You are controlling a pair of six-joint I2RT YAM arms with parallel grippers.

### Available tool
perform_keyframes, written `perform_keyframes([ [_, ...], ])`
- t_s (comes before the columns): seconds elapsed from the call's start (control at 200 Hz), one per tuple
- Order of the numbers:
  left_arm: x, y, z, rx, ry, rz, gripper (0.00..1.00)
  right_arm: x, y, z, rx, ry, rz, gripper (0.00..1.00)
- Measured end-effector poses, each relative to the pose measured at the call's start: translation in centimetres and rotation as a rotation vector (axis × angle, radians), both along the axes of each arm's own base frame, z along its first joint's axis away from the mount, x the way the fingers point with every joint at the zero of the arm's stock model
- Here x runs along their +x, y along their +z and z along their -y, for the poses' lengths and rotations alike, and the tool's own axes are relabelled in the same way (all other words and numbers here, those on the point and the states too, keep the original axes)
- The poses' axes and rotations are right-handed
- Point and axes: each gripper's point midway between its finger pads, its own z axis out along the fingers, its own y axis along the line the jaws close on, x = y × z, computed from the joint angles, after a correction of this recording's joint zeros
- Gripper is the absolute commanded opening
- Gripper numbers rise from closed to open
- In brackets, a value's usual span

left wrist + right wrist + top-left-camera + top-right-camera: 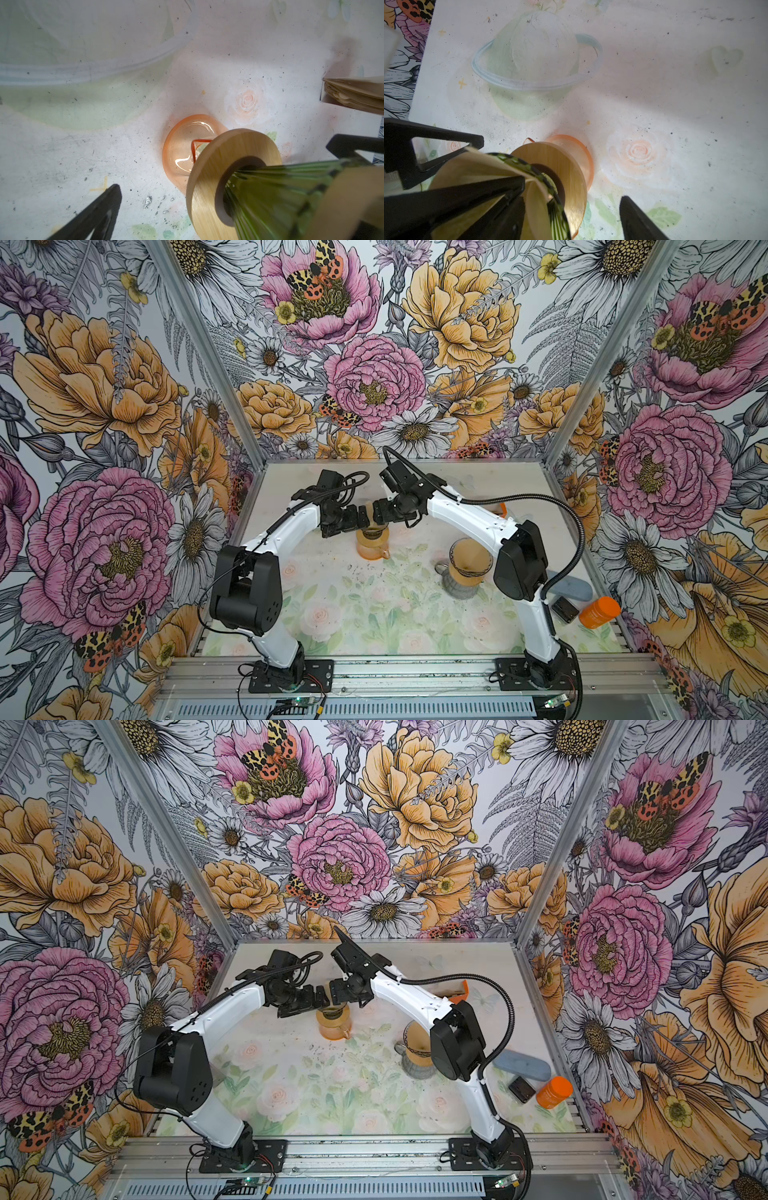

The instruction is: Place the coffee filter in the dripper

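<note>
Your L gripper (pixel 351 520) and R gripper (pixel 380 512) meet nose to nose over the orange see-through glass jug (pixel 372 547) at the back of the flowery table (pixel 374 614). In both top views the arms cover most of what sits on the jug. You only see a bit of brown paper between the black tips.

The wrist cams help. The green ribbed glass dripper (pixel 270 187) w/ its round wooden ring (pixel 207 176) is on top of the jug. The pale brown paper coffee filter (pixel 471 166) is inside the dripper's cone, and its edge sticks up over the green rim. How deep it sits, can't tell: a finger blocks the view.

R gripper: jaws apart, not pinching. One black finger (pixel 467 207) is down in the filter's mouth. The other finger (pixel 639 220) is outside, clear of the wooden ring.

L gripper: jaws wide, holding nothing. One finger (pixel 93 214) is well away from the dripper. Its other finger is hard to pick out past the blurry filter.

A stack of brown paper filters (pixel 353 95) is cut off at the pic's edge. The R arm hides part of a grey-bottomed glass pot w/ brown paper in it (pixel 467 568). It also hides most of an orange thing (pixel 502 509) behind it; can't tell what that is.
</note>
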Motion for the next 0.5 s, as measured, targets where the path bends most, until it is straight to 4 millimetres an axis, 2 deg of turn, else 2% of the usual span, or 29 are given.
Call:
perform_keyframes([
  [0.295, 0.0, -0.1, 0.0, 0.001, 0.001, -0.004, 0.99, 0.0, -0.2, 0.0, -0.002, -0.001, -0.002, 0.74],
  [0.5, 0.0, -0.1, 0.0, 0.0, 0.001, -0.004, 0.99, 0.0, -1.1, 0.0, -0.016, 0.0, -0.017, 0.74],
])
